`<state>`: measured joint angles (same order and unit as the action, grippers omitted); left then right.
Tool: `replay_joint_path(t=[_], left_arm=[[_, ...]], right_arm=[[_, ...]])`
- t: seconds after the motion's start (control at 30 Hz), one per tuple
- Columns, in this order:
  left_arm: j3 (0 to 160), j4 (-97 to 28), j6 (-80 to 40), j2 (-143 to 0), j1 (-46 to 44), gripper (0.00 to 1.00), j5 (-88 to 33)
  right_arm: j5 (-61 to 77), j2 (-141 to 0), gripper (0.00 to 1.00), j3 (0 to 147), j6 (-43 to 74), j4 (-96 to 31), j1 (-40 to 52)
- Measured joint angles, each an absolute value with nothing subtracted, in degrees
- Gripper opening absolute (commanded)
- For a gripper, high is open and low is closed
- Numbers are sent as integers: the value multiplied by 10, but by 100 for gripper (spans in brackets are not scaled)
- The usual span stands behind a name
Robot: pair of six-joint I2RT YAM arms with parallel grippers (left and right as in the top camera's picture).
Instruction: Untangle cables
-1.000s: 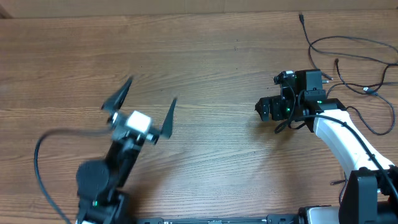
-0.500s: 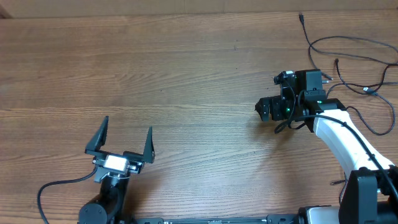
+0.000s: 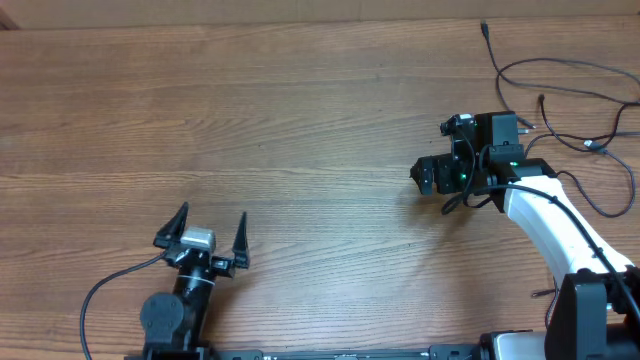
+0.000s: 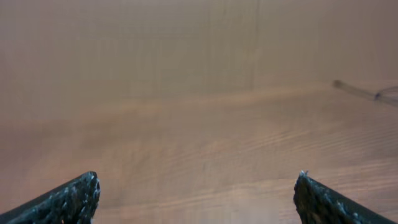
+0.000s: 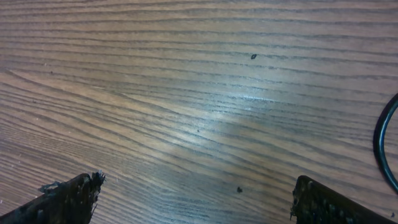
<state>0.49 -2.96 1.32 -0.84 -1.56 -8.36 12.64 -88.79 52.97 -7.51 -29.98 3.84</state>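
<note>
Left gripper (image 3: 213, 212) withdrawn toward 6 o'clock: was over the left middle of the surface (image 3: 300, 120), now sits close to its 6 o'clock edge.

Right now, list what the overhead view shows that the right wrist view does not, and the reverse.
Overhead only: the left gripper, open, the right arm, and the cables looping at the picture's top right. Right wrist only: dark specks in the grain. Both: the right gripper, open with nothing between its fingers, and the wooden table; a black arc at the wrist view's right edge may be a cable, I cannot tell.
</note>
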Motion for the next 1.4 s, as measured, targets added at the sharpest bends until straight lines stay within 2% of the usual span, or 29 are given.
replay_joint_path(t=[0.27, 1.4], left_arm=[[5, -36, -6, -8, 37, 99, -83], [5, -36, -14, -8, 38, 99, -84]], right_arm=[[126, -888, 100, 530, -75, -300, 38], [126, -888, 100, 530, -75, -300, 38]])
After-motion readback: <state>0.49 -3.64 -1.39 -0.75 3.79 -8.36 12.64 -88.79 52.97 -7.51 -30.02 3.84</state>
